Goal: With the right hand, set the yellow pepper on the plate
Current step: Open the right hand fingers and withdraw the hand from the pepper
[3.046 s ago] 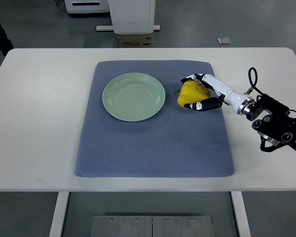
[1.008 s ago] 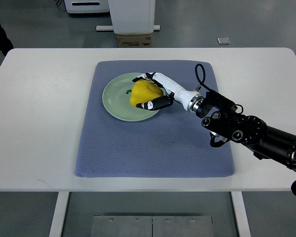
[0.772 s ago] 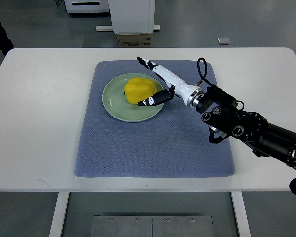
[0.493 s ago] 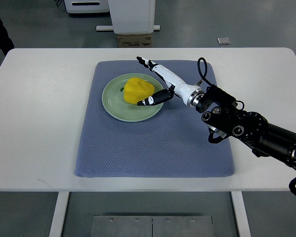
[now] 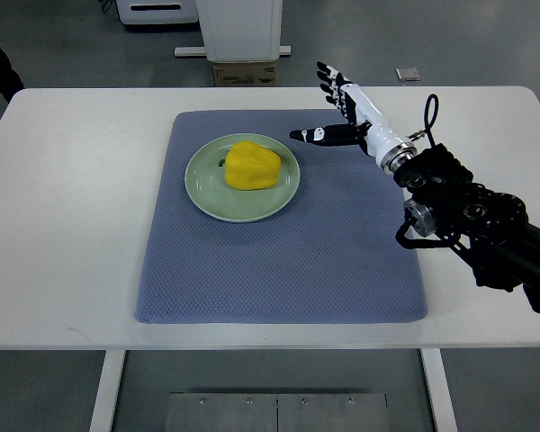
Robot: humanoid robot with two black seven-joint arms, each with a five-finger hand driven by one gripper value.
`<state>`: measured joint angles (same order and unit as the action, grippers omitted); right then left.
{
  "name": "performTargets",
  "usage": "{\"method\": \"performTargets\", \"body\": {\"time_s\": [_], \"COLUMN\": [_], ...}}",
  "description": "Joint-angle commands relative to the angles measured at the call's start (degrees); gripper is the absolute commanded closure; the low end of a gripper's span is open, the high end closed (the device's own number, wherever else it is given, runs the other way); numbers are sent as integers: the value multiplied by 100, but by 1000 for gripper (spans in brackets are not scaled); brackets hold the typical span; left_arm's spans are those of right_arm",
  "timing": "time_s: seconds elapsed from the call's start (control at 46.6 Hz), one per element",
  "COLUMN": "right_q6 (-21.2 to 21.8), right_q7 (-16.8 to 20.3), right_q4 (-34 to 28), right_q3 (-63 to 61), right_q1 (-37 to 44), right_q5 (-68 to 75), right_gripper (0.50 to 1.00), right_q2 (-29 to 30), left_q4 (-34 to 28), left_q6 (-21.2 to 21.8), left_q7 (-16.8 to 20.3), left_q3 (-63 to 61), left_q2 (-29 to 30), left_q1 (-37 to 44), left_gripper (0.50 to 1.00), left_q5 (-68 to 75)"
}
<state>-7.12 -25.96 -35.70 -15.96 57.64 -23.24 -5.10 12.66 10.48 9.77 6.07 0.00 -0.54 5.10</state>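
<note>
Pepper placement looks complete: the yellow pepper (image 5: pixel 252 167) sits on the green plate (image 5: pixel 203 186), a little right of the plate's middle and inside the rim, with its green stem end facing left. The plate rests on the blue mat (image 5: pixel 279 261) that covers the middle of the white surface (image 5: pixel 72 225). The right hand (image 5: pixel 338 109) hangs above the mat's far right corner, well apart from the pepper, with its fingers (image 5: pixel 328 79) spread wide and holding nothing; the thumb points back toward the plate. What remains, as I judge it, is only the retreat, and doing it well means drawing the arm away to the right and upward, so the thumb does not sweep back over the plate and knock the pepper, which could roll on its rounded side. The left hand does not show anywhere in this view
</note>
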Motion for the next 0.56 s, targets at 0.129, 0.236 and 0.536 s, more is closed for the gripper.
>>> {"method": "performTargets", "body": {"time_s": [0.129,0.236,0.536], "right_q6": [9,9,9], "right_q7": [4,4,-40], "right_q4": [-7,2,-7], "right_q3": [-1768,-2367,-2833], "right_q1": [-613,-789,-965], "right_q5": [21,21,12], "right_gripper": [500,500,500], "right_q2": [-88,-88,-70], "left_q4": [0,0,0], "left_q6": [-2,-2,-2], "left_q7": [-1,-1,-1], "left_q3": [0,0,0], "left_q2": [0,0,0], "left_q1": [1,1,1], "left_gripper": [500,500,500], "left_q5": [0,0,0]}}
